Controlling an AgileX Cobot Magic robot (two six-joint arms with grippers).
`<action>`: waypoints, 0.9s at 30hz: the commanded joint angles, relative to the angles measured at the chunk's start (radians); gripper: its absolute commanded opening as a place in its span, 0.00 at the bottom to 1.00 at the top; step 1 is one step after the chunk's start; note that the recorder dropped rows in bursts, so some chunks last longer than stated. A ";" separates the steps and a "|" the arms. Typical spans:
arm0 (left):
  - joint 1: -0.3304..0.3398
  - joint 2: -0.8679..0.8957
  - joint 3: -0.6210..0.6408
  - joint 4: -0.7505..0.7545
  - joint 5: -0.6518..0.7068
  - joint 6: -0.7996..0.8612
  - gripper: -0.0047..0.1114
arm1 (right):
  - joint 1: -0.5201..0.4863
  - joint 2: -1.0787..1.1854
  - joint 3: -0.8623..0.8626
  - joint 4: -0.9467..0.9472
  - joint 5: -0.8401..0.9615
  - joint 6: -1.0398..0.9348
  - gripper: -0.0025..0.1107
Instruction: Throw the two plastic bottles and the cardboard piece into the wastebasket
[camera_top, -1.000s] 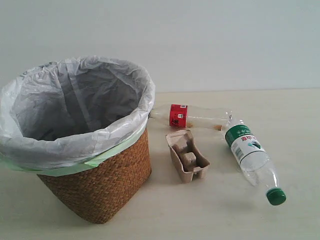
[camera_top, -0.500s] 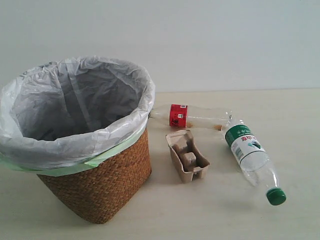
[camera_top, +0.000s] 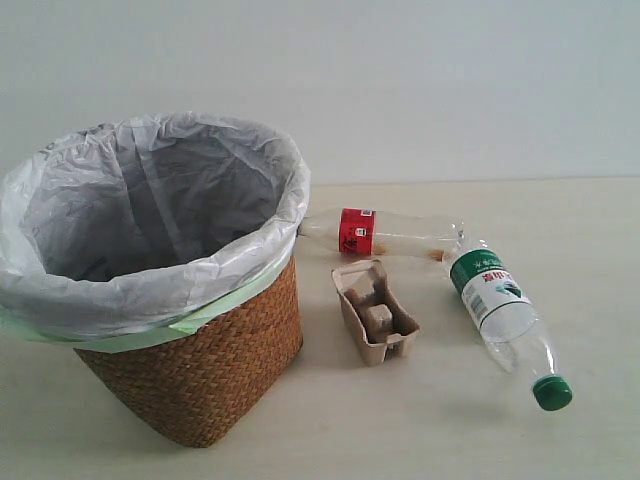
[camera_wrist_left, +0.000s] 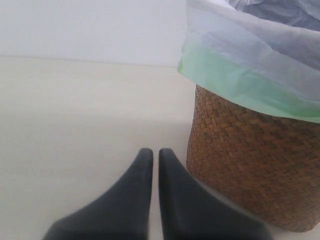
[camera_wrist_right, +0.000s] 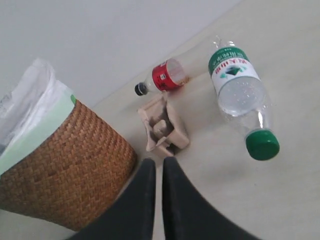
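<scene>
The wicker wastebasket (camera_top: 195, 370), lined with a grey-white bag, stands at the left of the table. To its right lie the beige cardboard piece (camera_top: 374, 312), the slim red-label bottle (camera_top: 380, 232) behind it, and the wider green-label bottle (camera_top: 500, 310) with its green cap toward the front. Neither gripper shows in the exterior view. In the left wrist view my left gripper (camera_wrist_left: 155, 153) is shut and empty beside the wastebasket (camera_wrist_left: 250, 160). My right gripper (camera_wrist_right: 158, 162) is shut and empty, just short of the cardboard piece (camera_wrist_right: 162, 127), with both the green-label bottle (camera_wrist_right: 237, 92) and the red-label bottle (camera_wrist_right: 162, 77) beyond.
The pale table (camera_top: 560, 220) ends at a plain light wall behind the objects. Bare tabletop (camera_wrist_left: 75, 120) lies on the open side of the basket in the left wrist view.
</scene>
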 joint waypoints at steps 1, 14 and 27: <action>0.001 -0.003 0.004 0.003 -0.003 -0.005 0.07 | -0.007 -0.005 0.000 0.017 -0.082 0.016 0.03; 0.001 -0.003 0.004 0.003 -0.003 -0.005 0.07 | -0.007 -0.005 0.000 0.062 -0.248 0.099 0.03; 0.001 -0.003 0.004 0.003 -0.003 -0.005 0.07 | 0.090 0.166 -0.343 -0.001 -0.029 -0.132 0.03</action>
